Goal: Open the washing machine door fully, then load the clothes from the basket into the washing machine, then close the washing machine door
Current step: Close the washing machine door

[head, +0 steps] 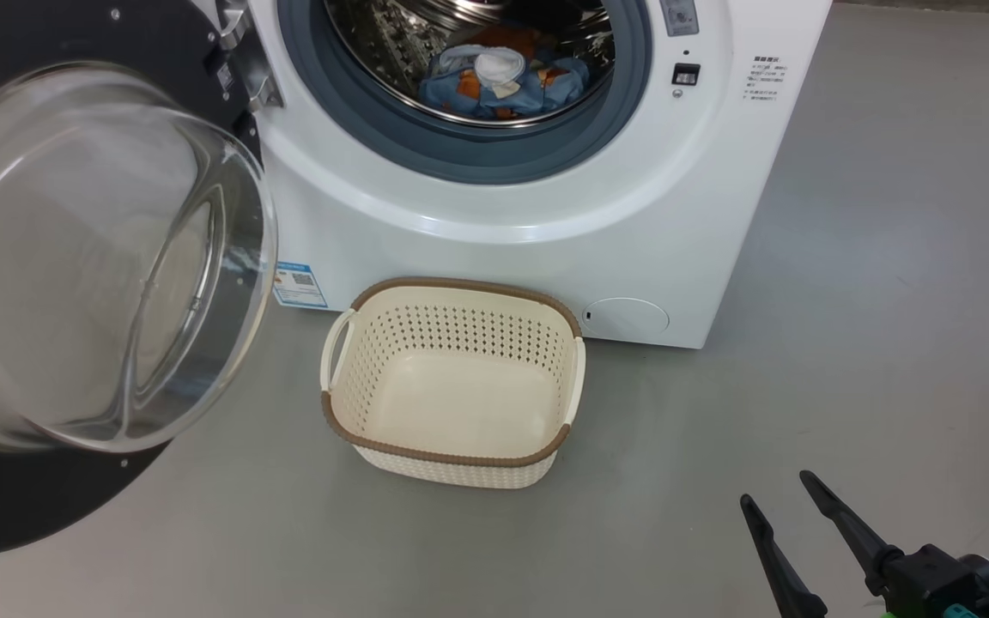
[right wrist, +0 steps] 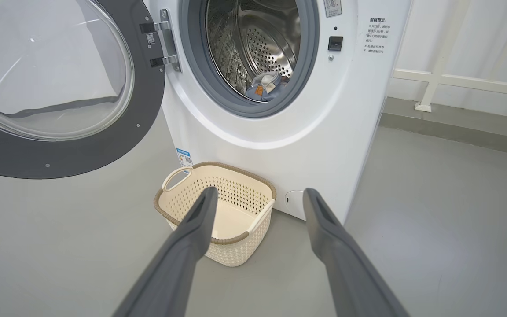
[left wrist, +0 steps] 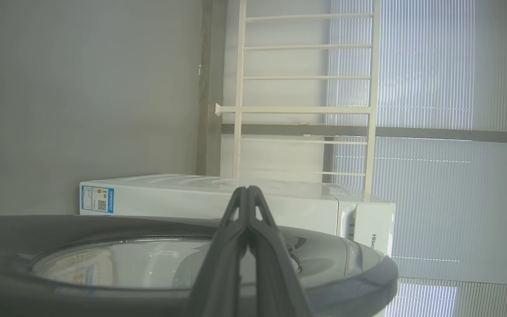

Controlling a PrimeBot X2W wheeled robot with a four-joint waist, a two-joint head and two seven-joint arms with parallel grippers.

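Obs., left to right.

The washing machine door (head: 108, 257) is standing swung wide at the left, with its glass bowl bulging toward the head camera. It is leaving the mouth unobstructed, so the opening step is reading as done.

The left gripper (left wrist: 247, 190) is sitting at the door's outer side with its fingers pressed together, pinching nothing. It is pointing across the black rim toward the white cabinet. Whether it is touching the rim, I cannot tell. Judgement: shut fingers are making a blunt pusher, so it is being staged to swing the door closed.

The basket (head: 460, 282) is sitting upright on the grey floor (head: 889, 343), below the mouth and close against the front of the washing machine (head: 546, 240). I judge it is sitting there to keep the lift into the drum short. Its bare bottom is showing, with no fabric in it.

The clothes (head: 503, 81) are lying low inside the steel drum (head: 374, 43), behind the grey rubber ring (head: 460, 159). The cream piece is resting on the blue patterned fabric. Nothing is appearing to drape over the ring.

The right gripper (head: 775, 487) is hovering at the lower right, well apart from the basket and machine, with its fingers spread wide and carrying nothing. I judge it is parking clear of the door's swing. Loading is looking complete, and closing the door is what is left.
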